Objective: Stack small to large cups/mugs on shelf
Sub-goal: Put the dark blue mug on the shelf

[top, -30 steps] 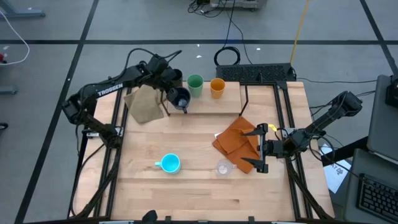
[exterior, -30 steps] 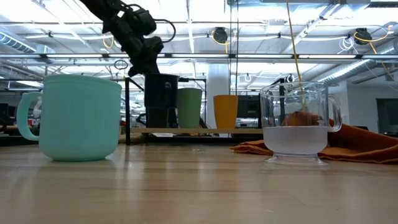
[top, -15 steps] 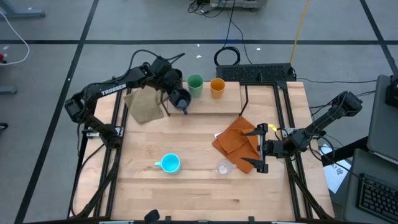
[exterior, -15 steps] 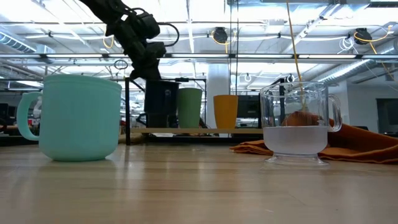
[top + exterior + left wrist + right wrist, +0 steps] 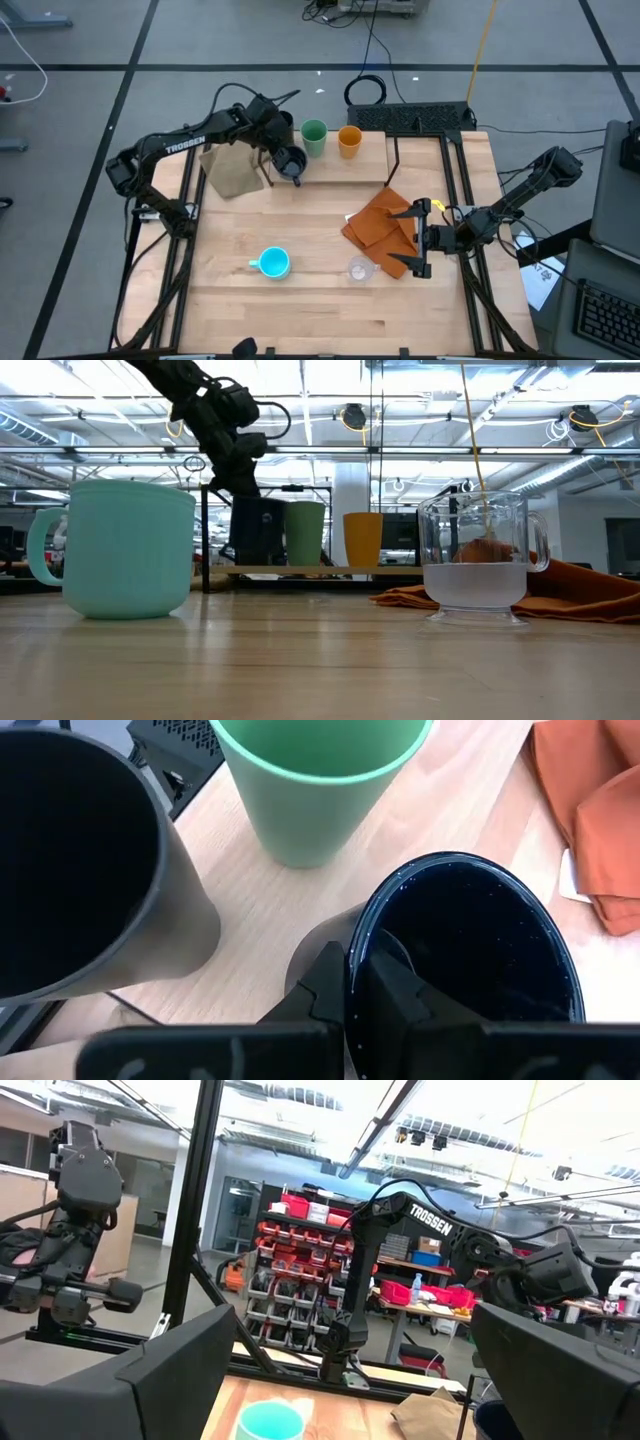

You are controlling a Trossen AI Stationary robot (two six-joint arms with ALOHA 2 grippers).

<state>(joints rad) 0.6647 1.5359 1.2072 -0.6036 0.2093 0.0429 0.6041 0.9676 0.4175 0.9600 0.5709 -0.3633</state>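
The left hand point(image 5: 283, 160), reaching over the shelf point(image 5: 350, 165), pinches the rim of the upright dark navy mug point(image 5: 465, 955); the right hand point(image 5: 420, 238) hangs wide open

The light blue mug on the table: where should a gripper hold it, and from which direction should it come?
Judging by its pose, grip the light blue mug at its rim from above. It stands upright, mouth open upward, handle toward the left arm's side, so pinch the rim away from the handle.
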